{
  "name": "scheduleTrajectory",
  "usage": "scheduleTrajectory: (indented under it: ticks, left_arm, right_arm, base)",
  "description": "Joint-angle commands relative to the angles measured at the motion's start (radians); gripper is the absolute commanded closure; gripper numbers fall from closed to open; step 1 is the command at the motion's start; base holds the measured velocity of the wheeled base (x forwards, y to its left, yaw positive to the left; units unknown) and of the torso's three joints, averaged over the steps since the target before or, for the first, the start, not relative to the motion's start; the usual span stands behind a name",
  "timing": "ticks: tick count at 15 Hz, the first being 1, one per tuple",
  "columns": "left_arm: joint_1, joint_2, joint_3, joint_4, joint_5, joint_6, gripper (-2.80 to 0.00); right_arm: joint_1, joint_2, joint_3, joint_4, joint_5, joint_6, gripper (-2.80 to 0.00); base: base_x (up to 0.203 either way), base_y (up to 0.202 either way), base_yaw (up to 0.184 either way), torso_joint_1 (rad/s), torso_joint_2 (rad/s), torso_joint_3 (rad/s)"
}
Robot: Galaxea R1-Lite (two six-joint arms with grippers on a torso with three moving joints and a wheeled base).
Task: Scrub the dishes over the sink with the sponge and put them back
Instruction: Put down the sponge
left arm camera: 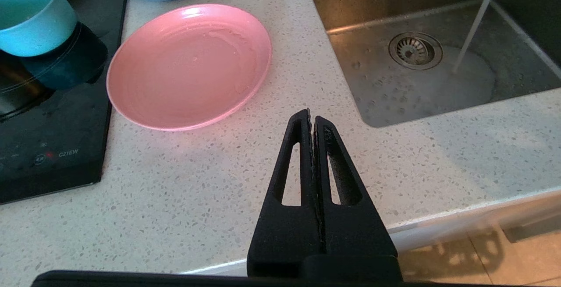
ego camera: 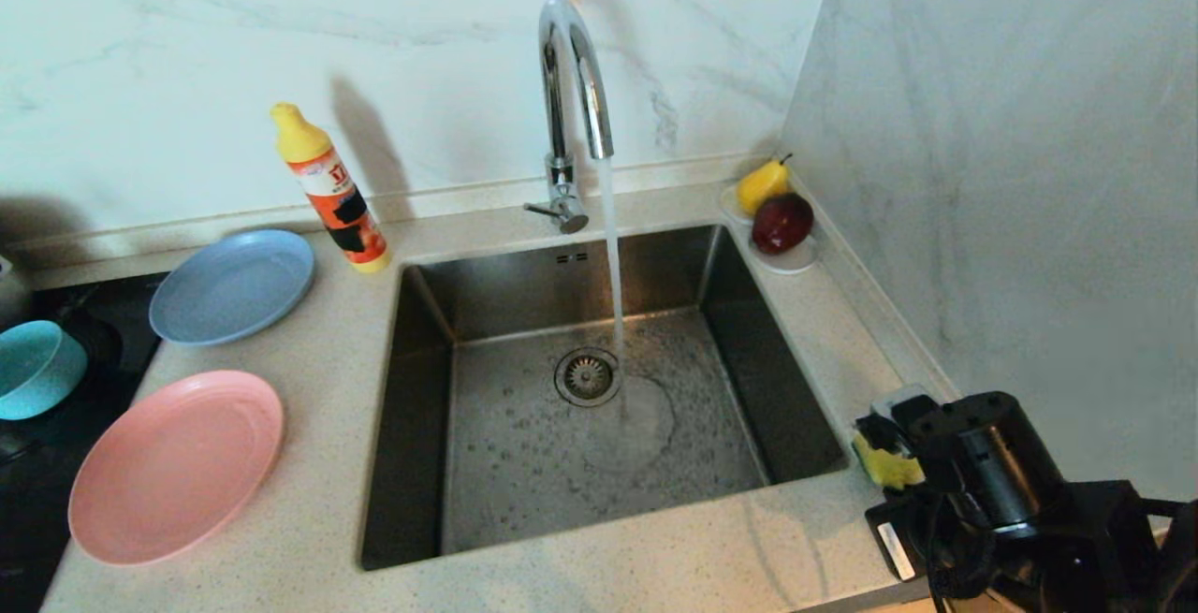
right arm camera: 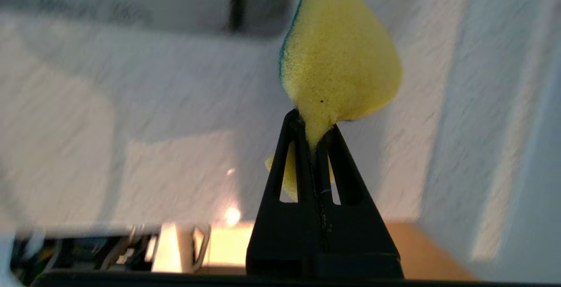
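Water is run from the tap into the sink. The pink plate and blue plate are set on the countertop left of the sink, the teal bowl on the cooktop. The sponge is pinched by the right gripper over the right front corner; the left gripper is closed, empty, above the front edge.

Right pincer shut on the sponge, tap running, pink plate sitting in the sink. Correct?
Not quite. The pink plate lies on the counter left of the sink, not in it; the head view shows this. The rest holds: right pincer is shut on the sponge, and the tap is running.
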Motion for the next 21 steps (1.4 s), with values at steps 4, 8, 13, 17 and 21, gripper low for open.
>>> scheduleTrajectory:
  ticks: [4, 8, 13, 17, 21]
  left_arm:
    - [0.0, 0.002, 0.017, -0.001, 0.0, 0.001, 0.0]
    - [0.0, 0.002, 0.017, -0.001, 0.0, 0.001, 0.0]
    - [0.0, 0.002, 0.017, 0.0, 0.0, 0.001, 0.0]
    - [0.0, 0.002, 0.017, 0.0, 0.0, 0.001, 0.0]
    - [0.0, 0.002, 0.017, 0.0, -0.001, 0.001, 0.0]
  right_arm:
    - [-0.087, 0.079, -0.013, -0.111, -0.003, -0.062, 0.0]
    - [-0.137, 0.158, -0.067, -0.118, -0.002, -0.084, 0.0]
    - [-0.156, 0.181, -0.13, -0.151, 0.001, -0.12, 0.0]
    - [-0.149, 0.172, -0.124, -0.151, -0.001, -0.12, 0.0]
    - [-0.133, 0.148, -0.106, -0.144, -0.003, -0.085, 0.0]
  base:
    - [0.0, 0.0, 0.0, 0.0, 0.0, 0.0]
    - [0.0, 0.0, 0.0, 0.0, 0.0, 0.0]
    - [0.0, 0.0, 0.0, 0.0, 0.0, 0.0]
    - [0.0, 0.0, 0.0, 0.0, 0.0, 0.0]
    - [0.0, 0.0, 0.0, 0.0, 0.0, 0.0]
